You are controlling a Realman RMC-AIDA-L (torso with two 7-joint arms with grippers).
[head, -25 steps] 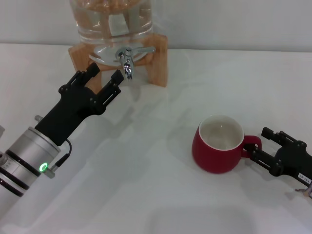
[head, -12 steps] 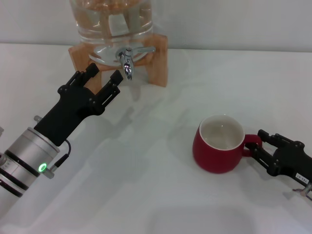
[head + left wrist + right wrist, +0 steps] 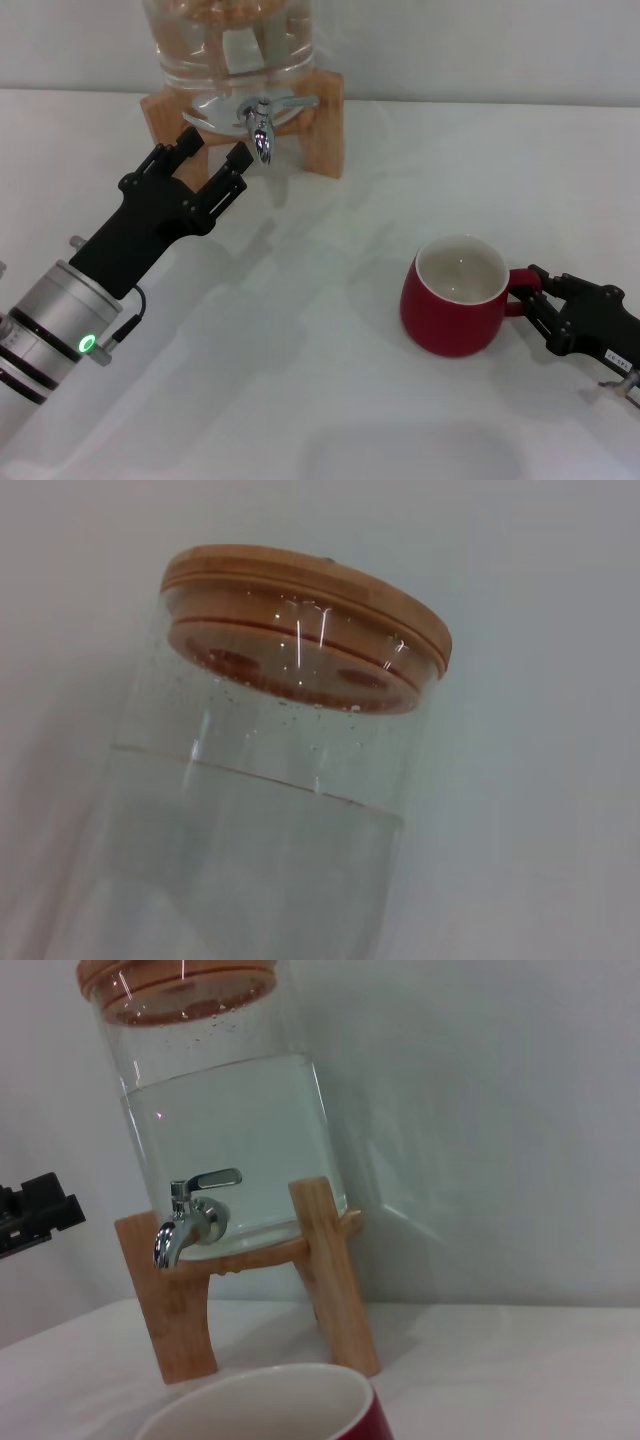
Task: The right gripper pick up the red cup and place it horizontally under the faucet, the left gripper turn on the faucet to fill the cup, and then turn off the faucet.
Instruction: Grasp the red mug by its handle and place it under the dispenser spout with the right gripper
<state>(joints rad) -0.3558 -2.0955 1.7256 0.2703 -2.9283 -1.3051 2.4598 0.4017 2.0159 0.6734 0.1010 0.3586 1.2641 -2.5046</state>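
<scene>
The red cup (image 3: 456,297) stands upright on the white table at the right, its handle pointing right; its rim (image 3: 270,1405) fills the lower edge of the right wrist view. My right gripper (image 3: 534,296) is at the cup's right side, its fingers closed in on the handle. The chrome faucet (image 3: 260,125) (image 3: 190,1222) juts from the glass jar (image 3: 225,45), lever flat. My left gripper (image 3: 215,152) hovers open just left of the faucet, a little short of it, touching nothing. One of its fingers (image 3: 35,1215) shows in the right wrist view.
The jar sits in a wooden stand (image 3: 322,120) at the back of the table (image 3: 320,400); it is mostly full of water and has a wooden lid (image 3: 300,600). A white wall rises behind it.
The right gripper's fingers have closed in around the cup's handle, and the cup has shifted slightly to the right. The left arm has not moved.
</scene>
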